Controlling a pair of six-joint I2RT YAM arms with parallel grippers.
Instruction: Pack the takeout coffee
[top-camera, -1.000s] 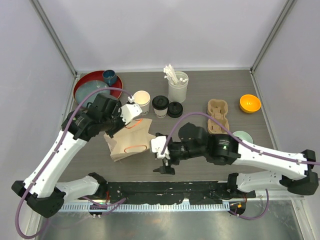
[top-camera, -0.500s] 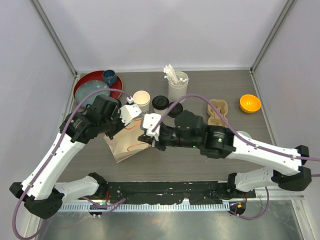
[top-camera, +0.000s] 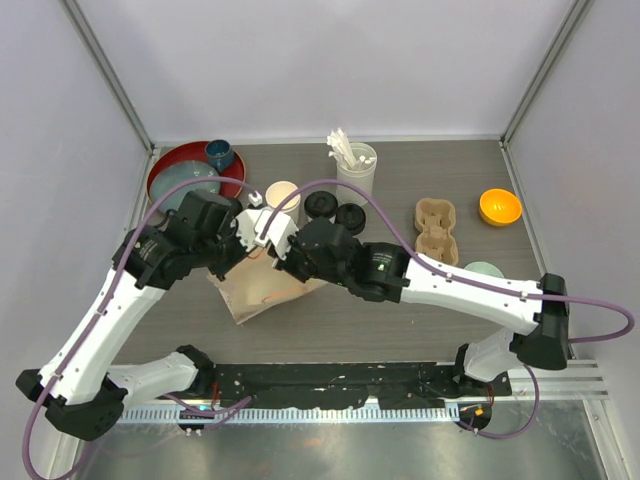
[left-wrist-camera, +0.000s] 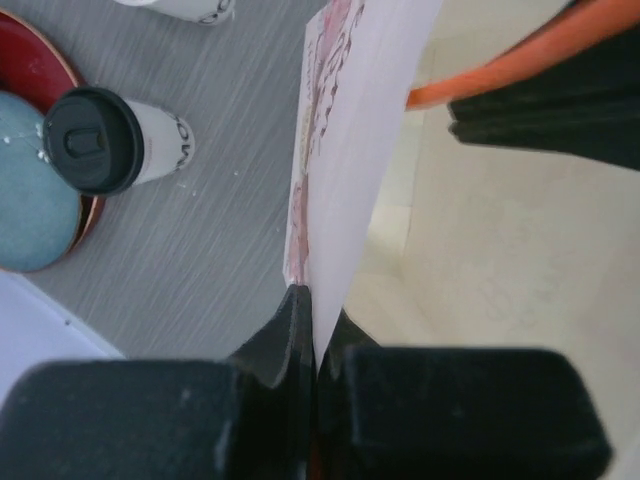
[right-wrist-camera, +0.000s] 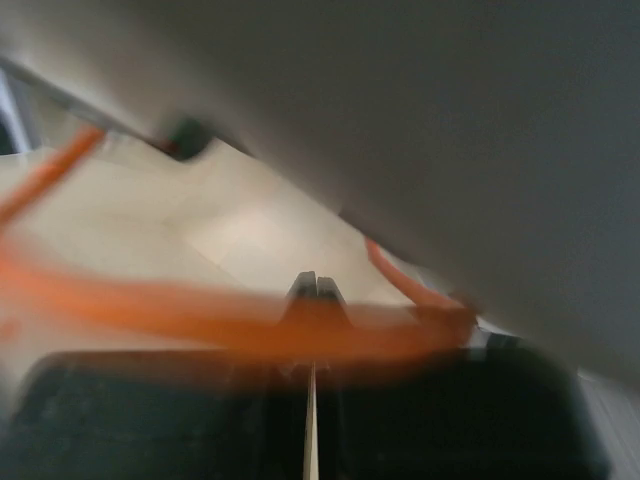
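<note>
The left gripper is pressed together on the bag's rim, the right shut and empty beside an orange handle. Outside the bag, near the tabletop's far edge, stand an open cup, a lidded cup and a loose lid.

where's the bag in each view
top external: bag lies centre-left, under both wrists.
left wrist: bag edge runs up the middle, pinched in the left gripper; tan side at right.
right wrist: bag is the blurred tan surface at lower left.
shared landmark: its orange handle.
</note>
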